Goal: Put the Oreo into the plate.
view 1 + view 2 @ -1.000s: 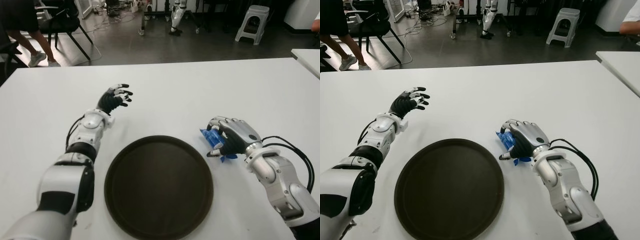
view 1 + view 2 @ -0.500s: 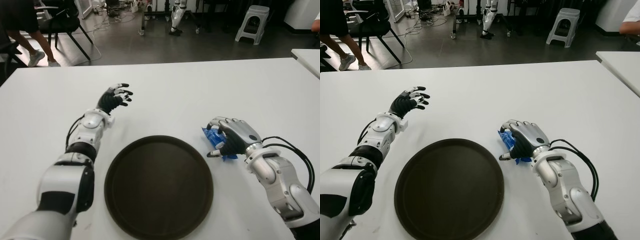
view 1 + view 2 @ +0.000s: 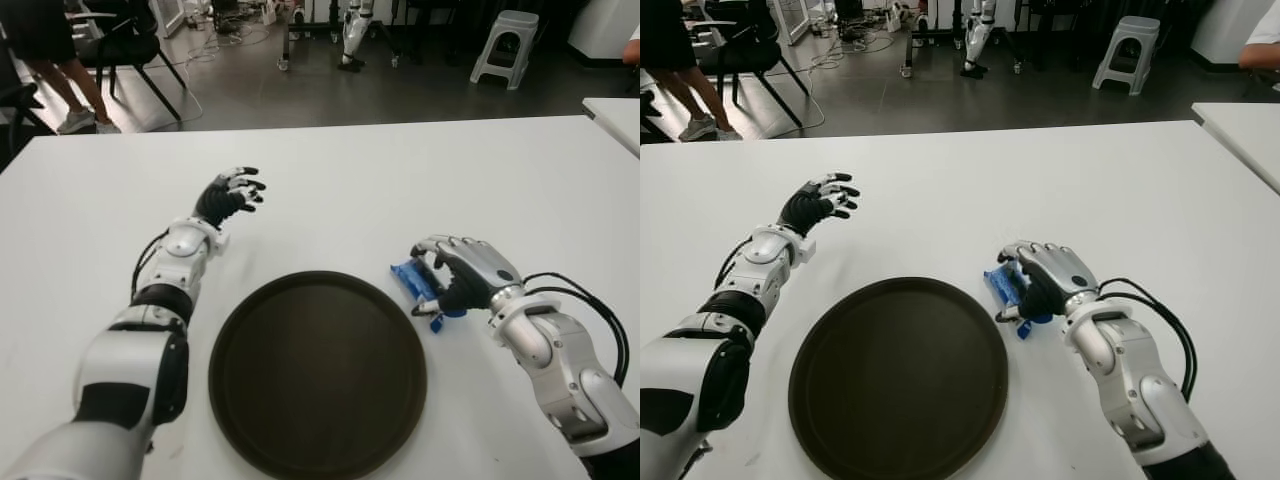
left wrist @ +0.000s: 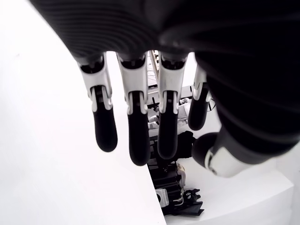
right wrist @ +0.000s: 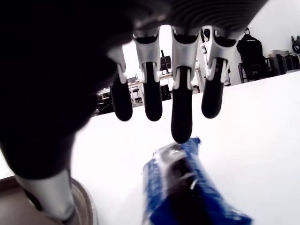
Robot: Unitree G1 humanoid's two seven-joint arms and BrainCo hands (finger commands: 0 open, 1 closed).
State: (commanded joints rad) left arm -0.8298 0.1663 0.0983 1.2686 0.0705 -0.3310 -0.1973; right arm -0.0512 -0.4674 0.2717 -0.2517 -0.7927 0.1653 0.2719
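Your right hand [image 3: 465, 276] curls its fingers [image 5: 182, 123] loosely over the blue Oreo [image 3: 412, 279] pack, lying on the desk [image 3: 420, 180] beside the plate [image 3: 318, 375] at centre right. That shallow hold could let it slip. Your left hand [image 3: 228, 195], fingers spread, shows upper left.

Right hand [image 3: 462, 277] fingers curled downward; left hand [image 3: 228, 194] outstretched, fingers spread.

Glossy blue plastic wrapper on the Oreo pack [image 3: 418, 281], crinkled and catching light. Dark matt plate [image 3: 318, 375] (smooth, faint sheen along the rim) on a smooth white table [image 3: 400, 180]. Silvery-white hard shell with black rubbery fingertips on the right hand [image 3: 462, 275] and left hand [image 3: 226, 196].
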